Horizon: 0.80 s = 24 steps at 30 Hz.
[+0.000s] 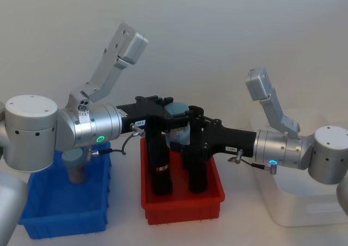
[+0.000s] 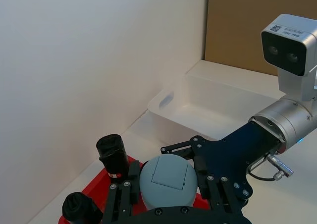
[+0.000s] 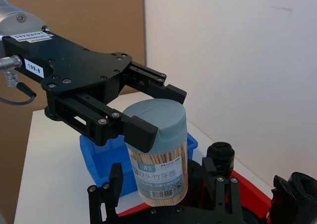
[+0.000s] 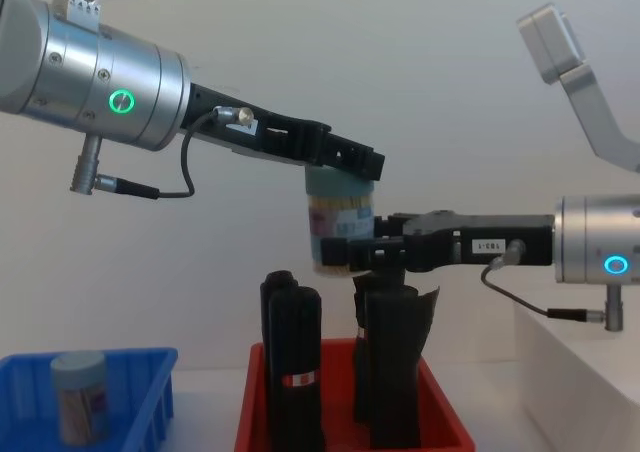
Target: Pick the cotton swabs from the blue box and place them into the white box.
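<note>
- Bin (image 1: 182,209) in the middle, rolls (image 1: 160,167) standing in it
- Left box (image 1: 65,219) just left of the bin, one tub (image 1: 76,167) standing inside
- Right box (image 1: 304,208) right of the bin
- Second tub (image 4: 338,217) upright in the air above the bin
- Left gripper (image 4: 345,167) from the bin's left, clamped on its top
- Right gripper (image 4: 345,254) from the bin's right, fingers spread around its lower part

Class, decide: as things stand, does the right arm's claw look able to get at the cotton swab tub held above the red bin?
Probably yes. The right claw is open around the lower body of the cotton swab tub, and the left claw grips only its lid, leaving that part free.
</note>
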Tool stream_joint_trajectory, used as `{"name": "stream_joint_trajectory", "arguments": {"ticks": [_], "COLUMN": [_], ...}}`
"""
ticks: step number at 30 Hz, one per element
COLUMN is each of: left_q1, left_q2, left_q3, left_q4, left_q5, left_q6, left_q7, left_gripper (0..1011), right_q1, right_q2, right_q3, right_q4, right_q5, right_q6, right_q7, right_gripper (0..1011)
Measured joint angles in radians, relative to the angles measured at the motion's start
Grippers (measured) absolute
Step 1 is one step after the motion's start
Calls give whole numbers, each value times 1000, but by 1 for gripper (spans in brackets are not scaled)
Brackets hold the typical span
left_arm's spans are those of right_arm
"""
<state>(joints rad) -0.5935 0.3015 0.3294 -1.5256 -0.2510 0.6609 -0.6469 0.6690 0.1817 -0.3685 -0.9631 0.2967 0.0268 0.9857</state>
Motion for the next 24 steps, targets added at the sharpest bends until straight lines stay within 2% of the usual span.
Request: {"name": "stream_joint_trajectory", "arguments": {"ticks": [8,16,17,19,20,24], "left_q1": [0,0,0,0,0,0], "left_q2": [0,0,0,0,0,0], "left_q3": [0,0,0,0,0,0], "left_q4": [0,0,0,0,0,0], "left_q5": [0,0,0,0,0,-1], "left_q6": [0,0,0,0,0,0], "left_q7": [0,0,0,0,0,-1], "left_gripper": [669,669,669,669,669,669], "right_q1": [20,37,38,40,41,44], "right_q2": [-9,-18,-18,-19,-19,-19], "right_q3": [-9,-18,-19,-20,-21,-23], "right_q4": [30,59,60,63,65,67], "right_q5": [2,11,13,14,16,19], "right_q6": [-8,-15,-16,-17,-18,-20], "right_q7": [20,48,51,54,57,61], "right_gripper": [991,815,764,732,668,642]}}
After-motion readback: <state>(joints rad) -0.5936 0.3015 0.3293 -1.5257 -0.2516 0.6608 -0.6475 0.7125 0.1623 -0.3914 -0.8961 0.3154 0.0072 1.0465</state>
